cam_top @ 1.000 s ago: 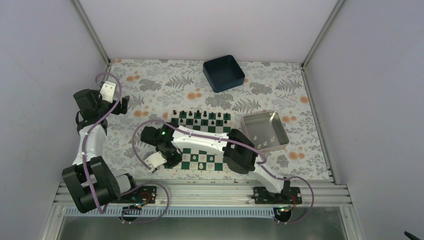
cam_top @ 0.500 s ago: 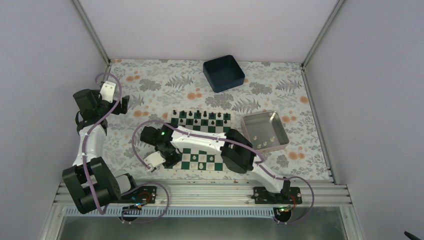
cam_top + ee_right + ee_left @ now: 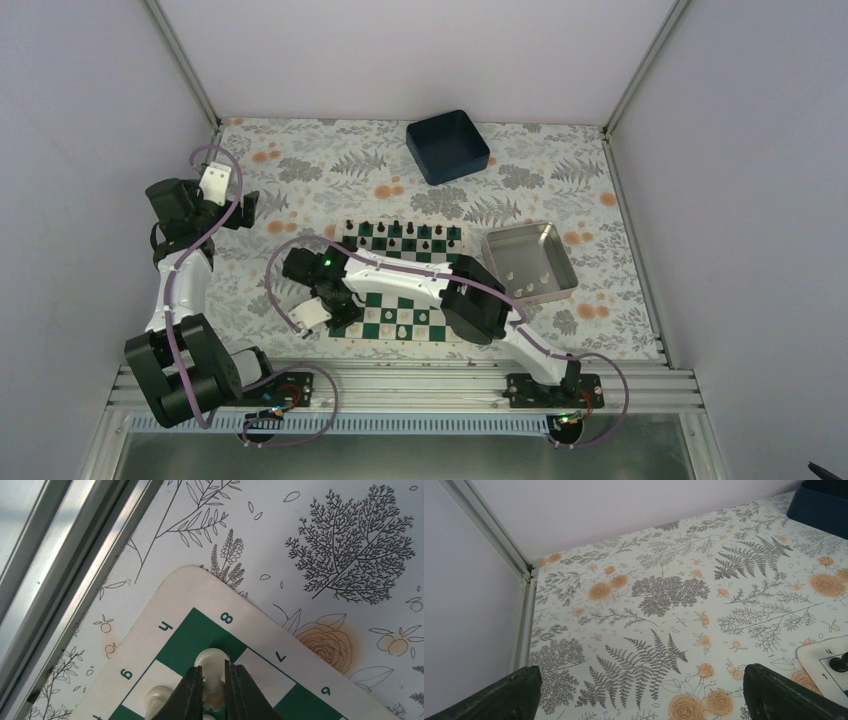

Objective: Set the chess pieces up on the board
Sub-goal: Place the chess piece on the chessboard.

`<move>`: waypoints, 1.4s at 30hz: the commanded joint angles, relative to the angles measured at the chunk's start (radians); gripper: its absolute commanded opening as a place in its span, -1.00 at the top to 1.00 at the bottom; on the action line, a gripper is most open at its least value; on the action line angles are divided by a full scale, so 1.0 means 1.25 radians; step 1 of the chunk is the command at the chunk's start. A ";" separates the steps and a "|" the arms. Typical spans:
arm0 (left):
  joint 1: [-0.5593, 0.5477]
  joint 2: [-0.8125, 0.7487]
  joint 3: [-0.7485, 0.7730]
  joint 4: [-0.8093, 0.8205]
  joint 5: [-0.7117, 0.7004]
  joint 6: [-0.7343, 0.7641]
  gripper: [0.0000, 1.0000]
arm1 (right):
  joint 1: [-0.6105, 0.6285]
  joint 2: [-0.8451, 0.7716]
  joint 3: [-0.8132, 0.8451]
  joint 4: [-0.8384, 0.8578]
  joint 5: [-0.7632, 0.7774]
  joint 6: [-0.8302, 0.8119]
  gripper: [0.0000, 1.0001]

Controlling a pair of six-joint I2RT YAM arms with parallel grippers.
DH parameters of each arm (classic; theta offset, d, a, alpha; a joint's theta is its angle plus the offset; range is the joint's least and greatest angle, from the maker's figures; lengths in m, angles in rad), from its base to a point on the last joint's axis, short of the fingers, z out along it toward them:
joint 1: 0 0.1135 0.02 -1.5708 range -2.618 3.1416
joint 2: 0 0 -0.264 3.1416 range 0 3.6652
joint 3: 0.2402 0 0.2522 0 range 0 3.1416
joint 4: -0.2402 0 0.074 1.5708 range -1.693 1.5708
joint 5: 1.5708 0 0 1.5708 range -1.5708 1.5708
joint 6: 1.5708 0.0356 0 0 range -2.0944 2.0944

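The right gripper point(image 3: 213, 682) pinches a white piece point(image 3: 210, 658) by its narrow stem. Its two dark fingers point(image 3: 191, 695) are pressed against either side of the stem and notched head. The piece stands upright on the green corner square at the near left corner of the board point(image 3: 175, 587), and a second white piece point(image 3: 156, 696) stands on the white square just beside it.

The piece looks like moulded plastic: light, stiff, smooth and a little glossy. It probably slips easily between hard fingers and tips readily on its small base. The waist below the head seems the sound place to hold it, with light pressure and the piece kept vertical.

The board is thin and flat, with rounded corners and a cream border printed with dark letters and numbers. It lies on a matte tablecloth point(image 3: 659, 590) printed with ferns and orange flowers. A ribbed metal rail point(image 3: 55, 550) runs along the near edge.

From above, more white pieces point(image 3: 405, 318) fill the board's near rows and black pieces point(image 3: 400, 232) line its far edge. Right of the board, a shiny metal tray point(image 3: 528, 250) holds a few pale specks, likely further pieces. A dark blue bin point(image 3: 447, 140) sits farther back.

The left gripper point(image 3: 640, 680) hangs spread wide over the cloth at the far left, with nothing between its fingers.
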 commanded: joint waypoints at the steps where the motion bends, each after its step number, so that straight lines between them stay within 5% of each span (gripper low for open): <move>1: 0.005 -0.017 -0.007 0.009 0.026 -0.004 -1.00 | -0.006 0.027 -0.007 0.001 -0.004 0.003 0.80; 14: 0.007 -0.018 -0.009 0.010 0.028 -0.004 -1.00 | -0.005 0.032 -0.010 -0.004 -0.011 0.000 0.79; 23: 0.009 -0.017 -0.008 0.011 0.028 -0.005 -1.00 | -0.004 0.001 -0.003 0.009 -0.007 0.009 0.30; 33: 0.014 -0.023 -0.009 0.011 0.015 -0.006 -1.00 | -0.012 -0.163 0.054 -0.026 0.019 0.025 0.21; 38: 0.019 -0.024 -0.010 0.016 0.009 -0.006 -1.00 | -0.112 -0.302 0.039 -0.055 0.078 0.051 0.17; 42: 0.021 -0.023 -0.010 0.017 0.005 -0.004 -1.00 | -0.301 -0.455 -0.078 -0.057 0.087 0.067 0.16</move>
